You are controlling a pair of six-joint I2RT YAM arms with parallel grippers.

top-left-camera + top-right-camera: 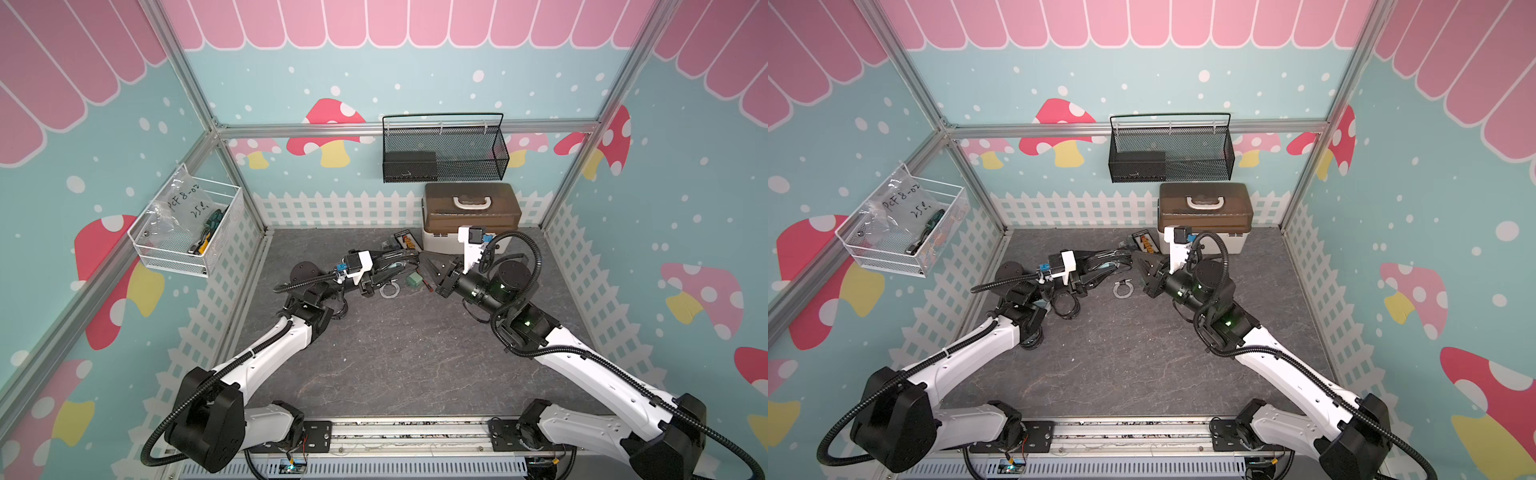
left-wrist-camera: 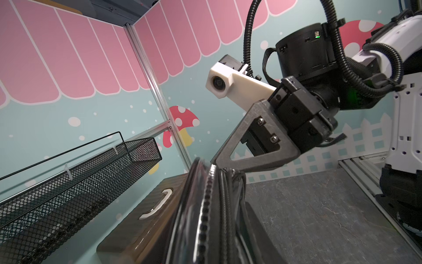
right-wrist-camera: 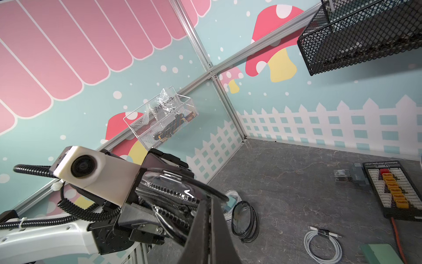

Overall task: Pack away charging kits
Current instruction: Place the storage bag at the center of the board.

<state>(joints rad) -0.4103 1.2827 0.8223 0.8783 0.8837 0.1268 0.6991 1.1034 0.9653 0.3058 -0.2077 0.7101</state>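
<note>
We've got left gripper (image 3: 149, 189) clamped on clear pouch (image 3: 182, 182), right gripper (image 3: 208, 212) shut on its zip edge; teal adapter (image 1: 413, 279) and white cable coil (image 1: 389, 289) sit on table (image 1: 395, 365) nearby (likely light; cube rigid, coil floppy), so we'd pinch cube's flats, coil's tie.

We see a dark grey, stone-veined tabletop (image 1: 395, 365) filling the lower middle of both top views. At its far edge, just right of centre, stands a white box (image 1: 498, 212) with a brown lid. Just left of the box lies a flat black board (image 1: 405, 240) with orange connectors, and a small clear case (image 3: 341, 175) lies beside it. Nearer the middle we find a teal-green cube adapter (image 1: 414, 279), with a white cable coil (image 1: 389, 289) near it. A black cable coil (image 1: 1068, 305) lies further left.
</note>
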